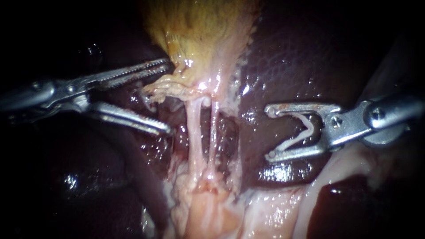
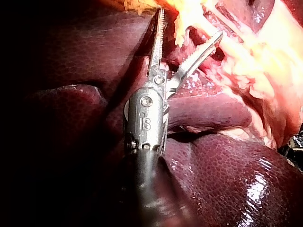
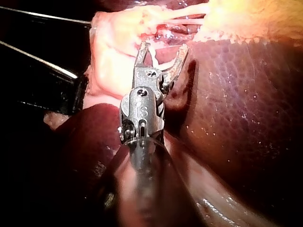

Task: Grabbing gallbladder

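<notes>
Yellow gallbladder [image 1: 199,31] sits top centre, w/ two pale tubes [image 1: 195,128] stretched below it. Left tool [image 1: 169,98]: jaws wide apart, holding nothing. Its upper jaw tip is just beside the gallbladder's lower edge, its lower jaw near the tubes. Right tool [image 1: 270,132], over dark liver [image 1: 301,57]: jaws spread, a white clip [image 1: 301,132] seated btwn them, touching both, apart from the tubes.

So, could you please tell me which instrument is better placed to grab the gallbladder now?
Left. The left instrument, jaws open, sits right beside the gallbladder; the right instrument holds a clip in its jaws, apart over the liver.
</notes>
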Controlling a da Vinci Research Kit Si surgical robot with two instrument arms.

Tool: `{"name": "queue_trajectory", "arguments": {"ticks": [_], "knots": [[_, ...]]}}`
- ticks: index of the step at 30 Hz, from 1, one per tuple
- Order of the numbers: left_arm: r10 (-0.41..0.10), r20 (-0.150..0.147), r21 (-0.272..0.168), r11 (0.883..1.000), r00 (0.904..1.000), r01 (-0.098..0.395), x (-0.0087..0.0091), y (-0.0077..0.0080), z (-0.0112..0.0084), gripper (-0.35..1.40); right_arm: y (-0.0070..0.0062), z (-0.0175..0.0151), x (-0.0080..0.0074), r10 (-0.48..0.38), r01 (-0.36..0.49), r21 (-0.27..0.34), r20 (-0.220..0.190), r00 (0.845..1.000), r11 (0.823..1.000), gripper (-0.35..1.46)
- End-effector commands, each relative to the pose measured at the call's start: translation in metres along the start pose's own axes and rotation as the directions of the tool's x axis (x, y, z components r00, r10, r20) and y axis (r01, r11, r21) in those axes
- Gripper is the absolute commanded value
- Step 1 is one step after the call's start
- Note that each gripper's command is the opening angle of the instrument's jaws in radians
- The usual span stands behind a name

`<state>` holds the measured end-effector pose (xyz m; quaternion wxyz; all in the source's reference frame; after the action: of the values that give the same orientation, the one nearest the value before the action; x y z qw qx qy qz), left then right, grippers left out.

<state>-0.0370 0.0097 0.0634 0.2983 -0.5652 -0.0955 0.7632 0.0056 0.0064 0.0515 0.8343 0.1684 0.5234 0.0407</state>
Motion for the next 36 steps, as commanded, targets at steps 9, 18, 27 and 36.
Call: {"name": "queue_trajectory", "arguments": {"ticks": [9,18,27,36], "knots": [[-0.018,0.001,-0.003,1.000,0.9998,0.018,0.0015,0.0003,-0.0009,0.54,0.0000,-0.0001,-0.0001,0.000,0.000,0.000,0.000,1.000,1.000,0.50],[-0.049,0.001,0.018,0.999,0.9988,0.049,0.0014,0.0000,-0.0006,0.02,0.0000,-0.0001,-0.0001,0.000,0.000,0.000,0.000,1.000,1.000,0.50],[-0.124,0.000,0.031,0.992,0.9923,0.124,0.0019,0.0005,-0.0017,-0.35,0.0000,-0.0002,-0.0001,0.000,0.000,0.001,0.000,1.000,1.000,0.50],[-0.150,0.003,0.025,0.988,0.9887,0.150,0.0047,0.0010,-0.0038,-0.35,0.0000,-0.0003,-0.0002,0.000,0.000,0.001,0.000,1.000,1.000,0.50]]}}
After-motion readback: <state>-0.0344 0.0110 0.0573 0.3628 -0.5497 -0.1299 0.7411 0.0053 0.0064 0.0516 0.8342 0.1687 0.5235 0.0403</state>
